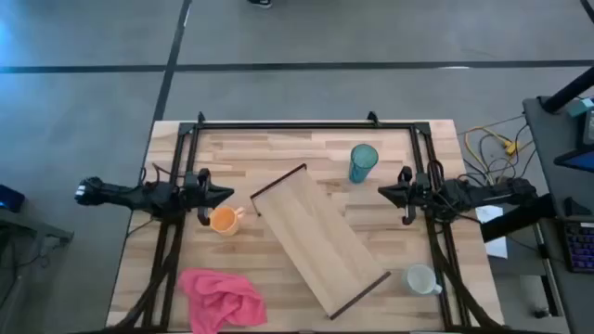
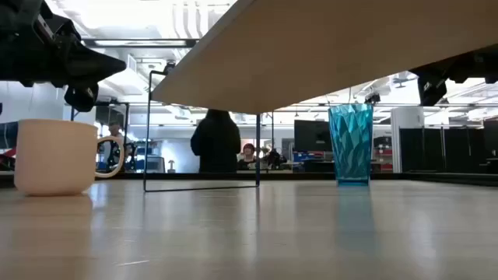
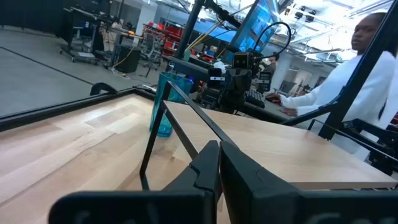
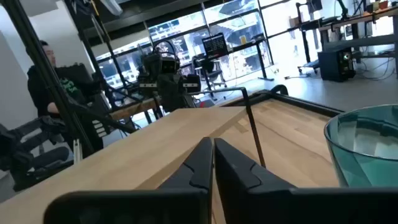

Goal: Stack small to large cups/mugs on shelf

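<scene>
While both arms wait at the sides, the three cups stand apart on the tabletop (image 1: pixel 278 153) around the shelf (image 1: pixel 320 239).

The shelf lies diagonally at the middle, nothing on it. The teal tumbler (image 1: pixel 362 162) stands beyond its far end, the orange mug (image 1: pixel 224 220) just beside the left gripper (image 1: pixel 225 195), the whitish mug (image 1: pixel 420 278) near the right front corner. Both the left gripper and the right gripper (image 1: pixel 383 192) have fingers pressed together, holding nothing. A pink cloth (image 1: pixel 221 297) lies at front left.

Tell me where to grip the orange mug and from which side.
Grip the orange mug across its rim from above. It stands upright with its mouth open, beside the left hand, and its handle points toward the shelf, so the other sides are free.
</scene>
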